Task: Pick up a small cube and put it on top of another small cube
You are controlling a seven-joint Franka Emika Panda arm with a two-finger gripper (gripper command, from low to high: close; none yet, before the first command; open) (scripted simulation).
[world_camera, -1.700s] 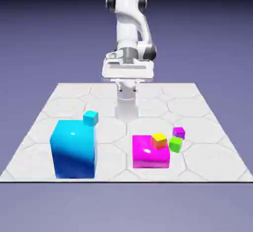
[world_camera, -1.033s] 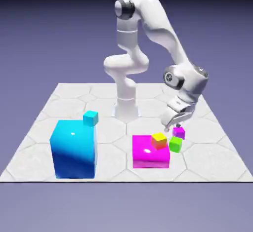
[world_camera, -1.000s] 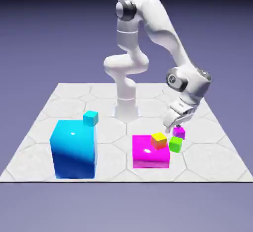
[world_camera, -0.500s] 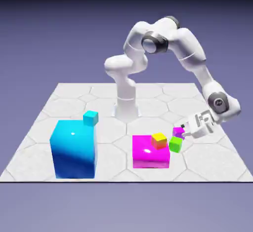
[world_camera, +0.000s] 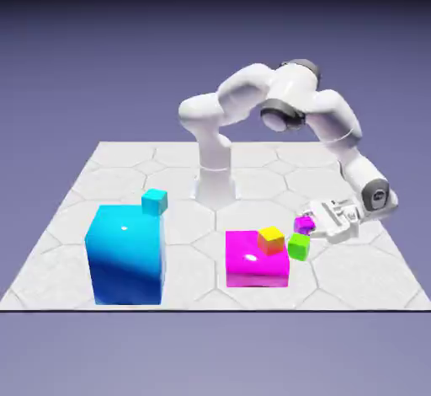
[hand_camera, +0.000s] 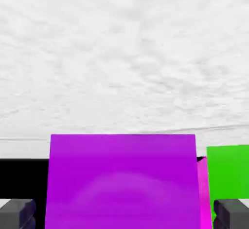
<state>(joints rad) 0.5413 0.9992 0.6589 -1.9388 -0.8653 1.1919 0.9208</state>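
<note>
Inspecting my pincer (hand_camera: 124, 214), I record its tips spread, with the purple cube (world_camera: 304, 225) lying between them in the hand view. A gap shows beside the cube's left and right edges there; whether anything touches below that picture's bottom edge, I cannot tell. The purple cube is on the right side of the exterior view, farther than the green cube (world_camera: 299, 247) and just beside it. The green cube also appears at the hand view's right, with a thin magenta strip between it and the purple cube. My arm (world_camera: 335, 120) arches over from the far middle of the table (world_camera: 362, 280) to the exterior view's right, and my hand (world_camera: 337, 220) lies low and tilted, pointing left toward the purple cube. The cyan cube (world_camera: 155, 201) sits on the left, at the far right corner of the big blue block (world_camera: 126, 255); contact between them cannot be confirmed. It is well apart from the purple cube. The magenta block (world_camera: 256, 273) occupies the near side, right of the middle. The yellow cube (world_camera: 270, 240) appears at its far right corner, tilted; what bears it is not clear from these views.
</note>
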